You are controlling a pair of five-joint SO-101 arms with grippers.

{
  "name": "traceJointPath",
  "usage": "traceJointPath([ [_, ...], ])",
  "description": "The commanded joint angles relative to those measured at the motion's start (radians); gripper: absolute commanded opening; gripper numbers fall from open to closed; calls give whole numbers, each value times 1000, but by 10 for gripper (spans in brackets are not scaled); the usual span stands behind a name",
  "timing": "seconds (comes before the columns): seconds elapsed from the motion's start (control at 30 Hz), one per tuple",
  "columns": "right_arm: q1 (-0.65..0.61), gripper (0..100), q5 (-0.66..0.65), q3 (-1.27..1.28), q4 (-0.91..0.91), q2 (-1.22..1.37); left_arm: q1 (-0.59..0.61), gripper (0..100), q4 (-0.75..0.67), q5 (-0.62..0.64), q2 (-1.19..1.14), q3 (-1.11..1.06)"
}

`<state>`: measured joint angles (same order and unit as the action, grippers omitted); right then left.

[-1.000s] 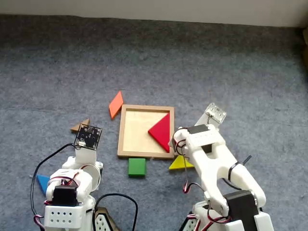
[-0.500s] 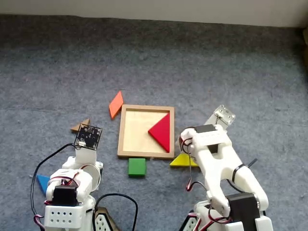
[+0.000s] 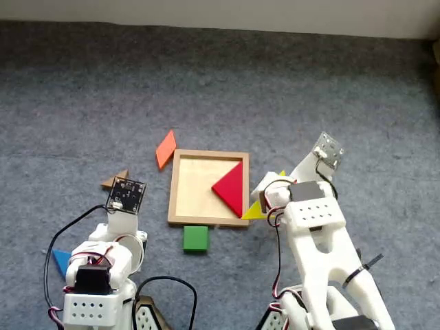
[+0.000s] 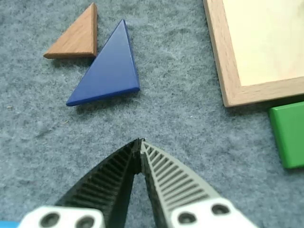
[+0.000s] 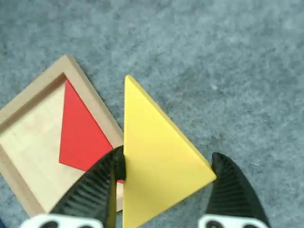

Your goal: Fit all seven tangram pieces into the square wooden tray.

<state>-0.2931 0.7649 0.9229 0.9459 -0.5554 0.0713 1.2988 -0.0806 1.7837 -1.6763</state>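
Observation:
The square wooden tray (image 3: 175,192) lies mid-table with a red triangle (image 3: 231,188) in its right half. My right gripper (image 5: 164,166) is shut on the yellow triangle (image 5: 156,161), held tilted just off the tray's right edge (image 5: 90,90); its tips (image 3: 256,210) peek out beside the arm. My left gripper (image 4: 140,145) is shut and empty over carpet, near a dark blue triangle (image 4: 107,71) and a brown triangle (image 4: 76,38). An orange parallelogram (image 3: 166,148) sits at the tray's upper left, and a green square (image 3: 195,238) just below the tray.
A light blue triangle (image 3: 60,260) lies by the left arm's base. The left arm's wrist camera board (image 3: 126,194) covers the dark blue piece from above. Grey carpet stretches open beyond the tray and to the right.
The right arm moved forward and up, and the yellow triangle left the carpet below the tray's corner and rose beside the tray's right edge. The left arm kept still.

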Motion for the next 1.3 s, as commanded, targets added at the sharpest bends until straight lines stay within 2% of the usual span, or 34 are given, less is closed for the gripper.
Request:
traceJointPath([
  [0.0,-51,129,-55,-62,4,-64,10,23,8,8,33,-19],
  [0.13,-125,129,-120,-76,-36,-62,10,23,8,8,33,-19],
  [0.23,-151,129,-216,-77,-91,-62,10,23,8,8,33,-19],
  [0.6,-180,131,-802,-77,-127,-61,10,23,8,8,33,-19],
  [0.8,-259,131,-1042,-77,-131,-61,10,23,8,8,33,-19],
  [1.03,-337,131,-1189,-70,-303,28,10,23,8,8,33,-19],
  [1.27,-343,131,-1370,-77,-449,199,10,23,8,8,33,-19],
])
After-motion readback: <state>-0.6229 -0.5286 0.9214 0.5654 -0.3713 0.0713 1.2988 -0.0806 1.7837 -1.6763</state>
